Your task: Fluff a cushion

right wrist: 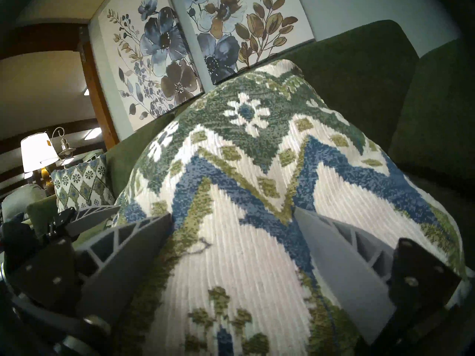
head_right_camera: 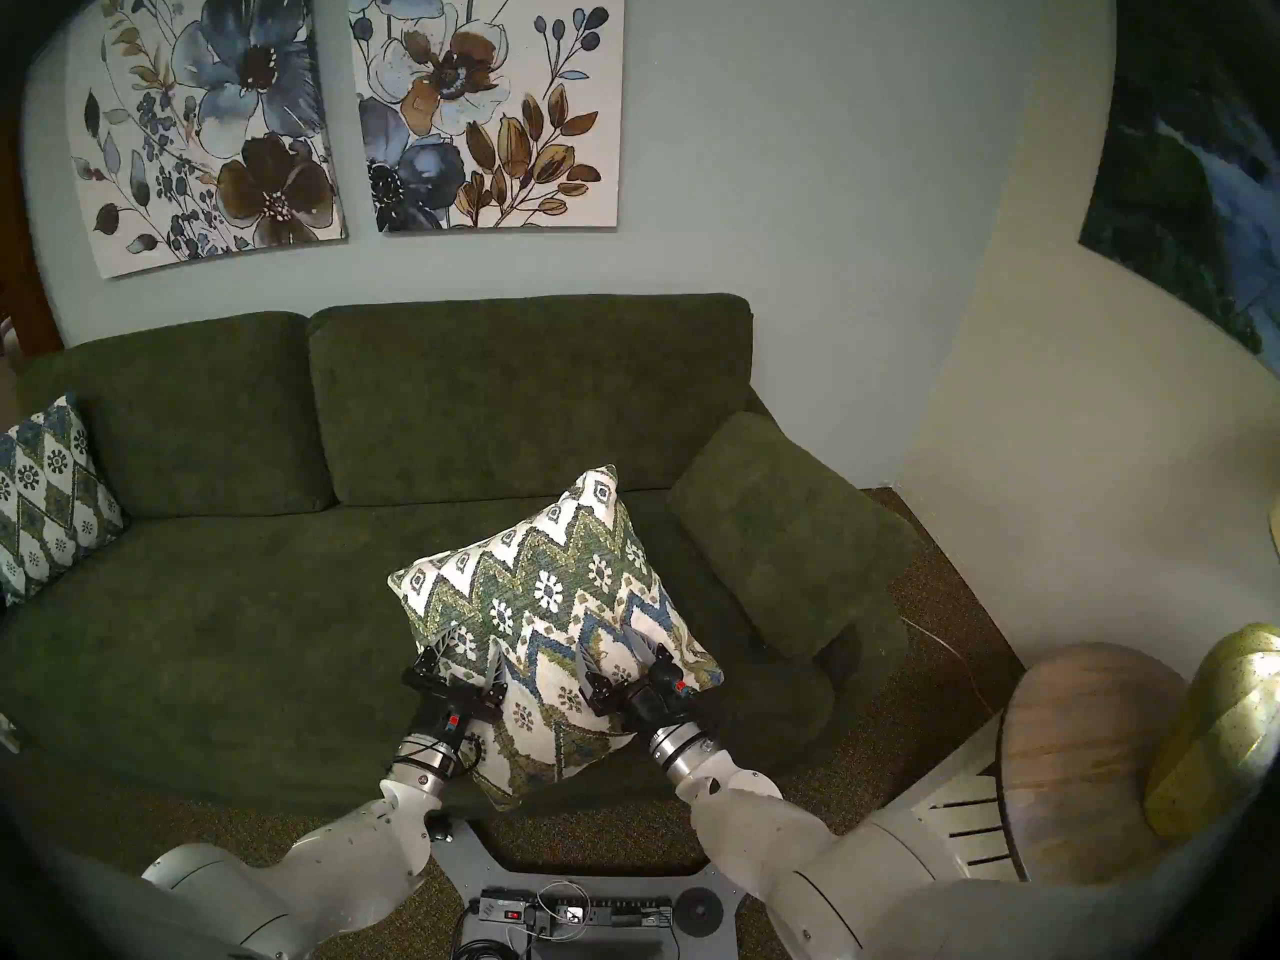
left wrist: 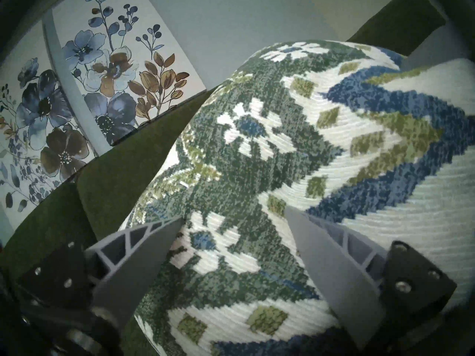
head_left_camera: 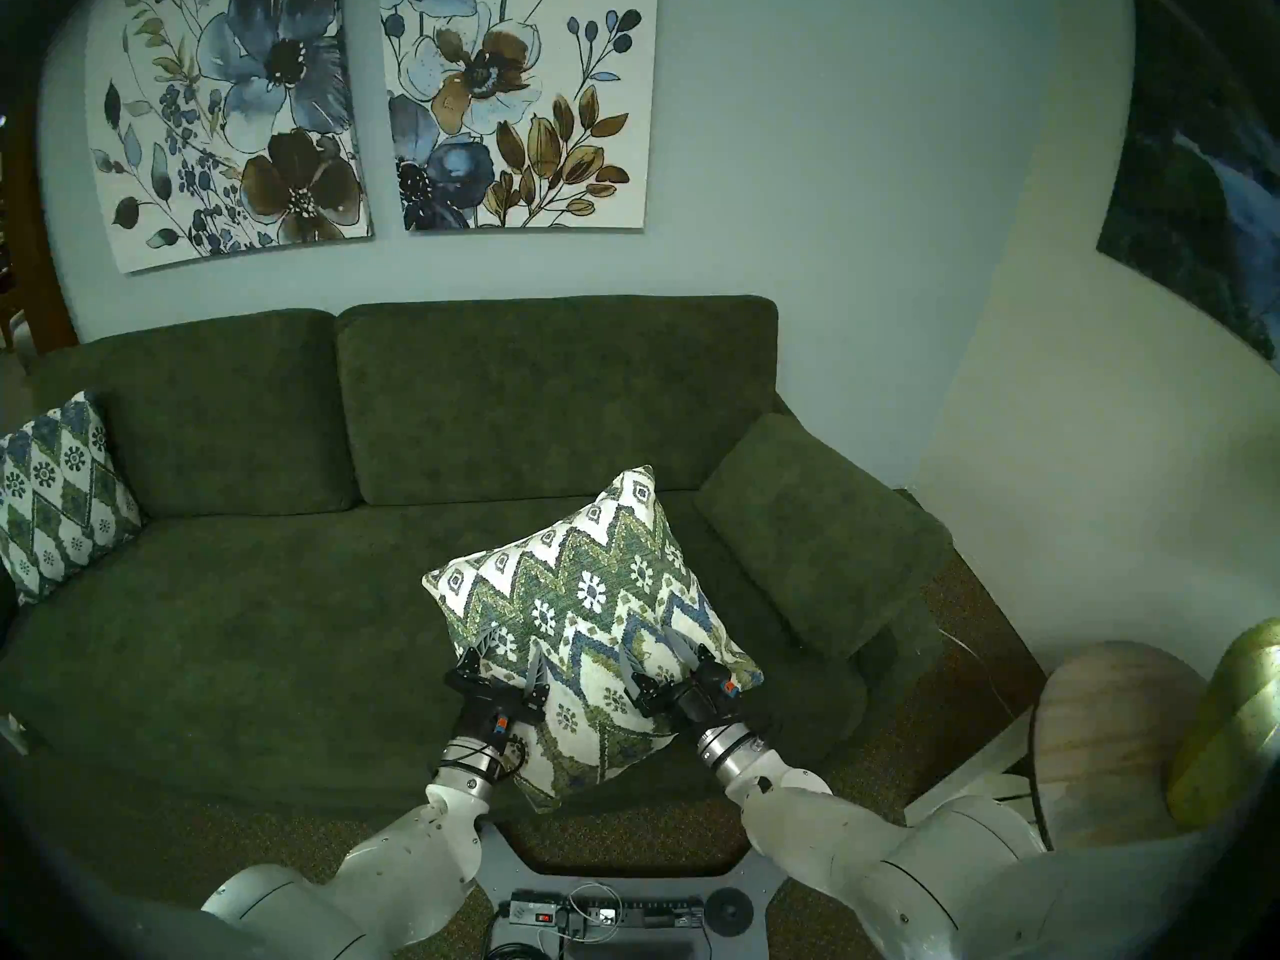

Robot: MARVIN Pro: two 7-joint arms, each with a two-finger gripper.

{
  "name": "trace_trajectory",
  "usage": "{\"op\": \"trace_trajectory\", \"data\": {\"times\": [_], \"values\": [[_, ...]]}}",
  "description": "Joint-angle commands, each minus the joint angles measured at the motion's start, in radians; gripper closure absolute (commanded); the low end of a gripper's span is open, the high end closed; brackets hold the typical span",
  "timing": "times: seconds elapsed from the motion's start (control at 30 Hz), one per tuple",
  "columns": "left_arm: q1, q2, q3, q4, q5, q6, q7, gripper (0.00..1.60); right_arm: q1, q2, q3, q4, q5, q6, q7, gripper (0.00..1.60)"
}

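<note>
Cushion: I see the cushion tilted over the sofa seat, zigzag face toward me, one corner pointing up at the backrest.
Left gripper: fingers spread, pressing the cushion's left side.
Right gripper: fingers spread against its right side.

Cream throw pillow with green-and-blue zigzags and white flower motifs; dark green sofa; blue-and-brown floral canvases.
</note>
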Motion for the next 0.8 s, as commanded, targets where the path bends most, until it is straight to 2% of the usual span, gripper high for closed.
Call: {"op": "trace_trajectory", "data": {"times": [0.0,0.1,0.13,0.2,0.3,0.33,0.37,0.4,0.77], "values": [[0.012,-0.047,0.004,0.055,-0.012,0.021,-0.007,0.0,-0.041,-0.008,-0.016,0.046,-0.012,0.027,-0.007,0.0],[-0.032,-0.061,0.0,0.037,-0.017,-0.011,0.03,0.0,-0.032,-0.013,-0.025,0.022,-0.018,0.0,0.031,0.0],[-0.035,-0.049,0.009,-0.007,0.003,-0.051,0.071,0.0,-0.033,-0.003,-0.02,-0.014,-0.009,-0.035,0.071,0.0],[-0.046,-0.029,0.014,-0.088,0.017,-0.093,0.109,0.0,-0.017,0.007,-0.01,-0.066,0.001,-0.078,0.098,0.0],[-0.091,-0.026,0.01,-0.107,0.014,-0.093,0.134,0.0,0.026,0.016,-0.001,-0.102,0.01,-0.079,0.091,0.0],[-0.092,-0.02,0.007,-0.144,0.014,-0.093,0.138,0.0,0.039,0.018,0.002,-0.113,0.013,-0.079,0.086,0.0],[-0.102,-0.022,0.006,-0.116,0.014,-0.093,0.144,0.0,0.048,0.02,0.004,-0.121,0.014,-0.079,0.081,0.0],[-0.107,-0.017,0.004,-0.15,0.015,-0.093,0.152,0.0,0.057,0.022,0.005,-0.133,0.017,-0.079,0.073,0.0],[-0.125,-0.005,0.014,-0.291,0.052,-0.093,0.145,0.0,0.105,0.026,0.007,-0.257,0.012,-0.079,0.063,0.0]]}}
